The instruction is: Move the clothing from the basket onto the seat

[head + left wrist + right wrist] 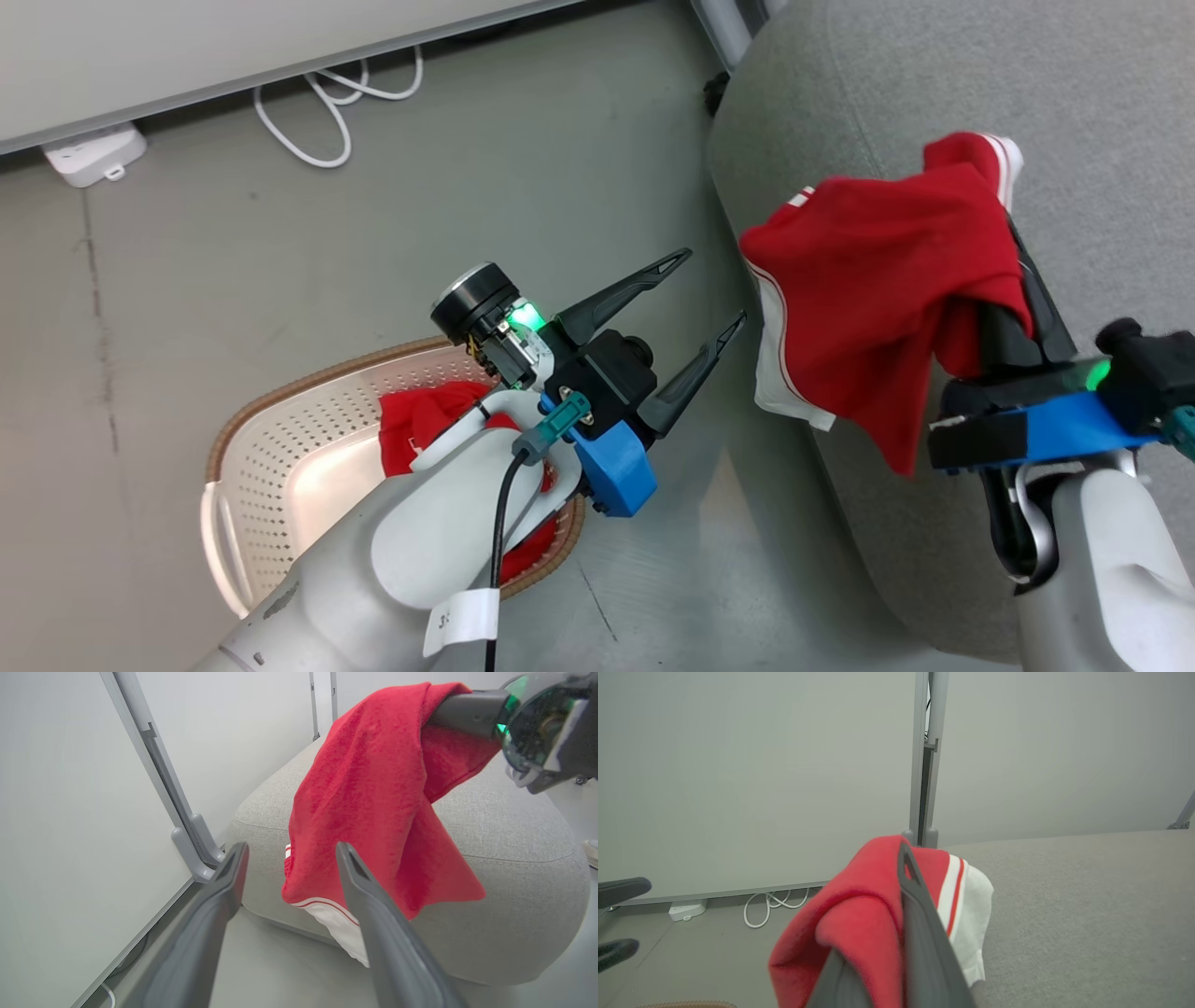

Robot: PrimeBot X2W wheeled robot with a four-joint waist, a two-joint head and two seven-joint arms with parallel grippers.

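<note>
Grey floor (280,233), basket (308,378) near seat (1074,93). My right tool (901,858) clamped on red garment (868,299), hanging over seat edge, not yet released. My left tool (714,285) spread wide, empty, over floor between basket and seat. More red clothing (420,420) in basket. I judge at least half left.

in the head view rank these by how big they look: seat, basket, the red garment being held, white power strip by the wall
1. seat: largest.
2. basket and held red garment: about alike; the garment hangs nearer the camera and the left arm hides part of the basket, so unranked.
3. white power strip: smallest.
</note>
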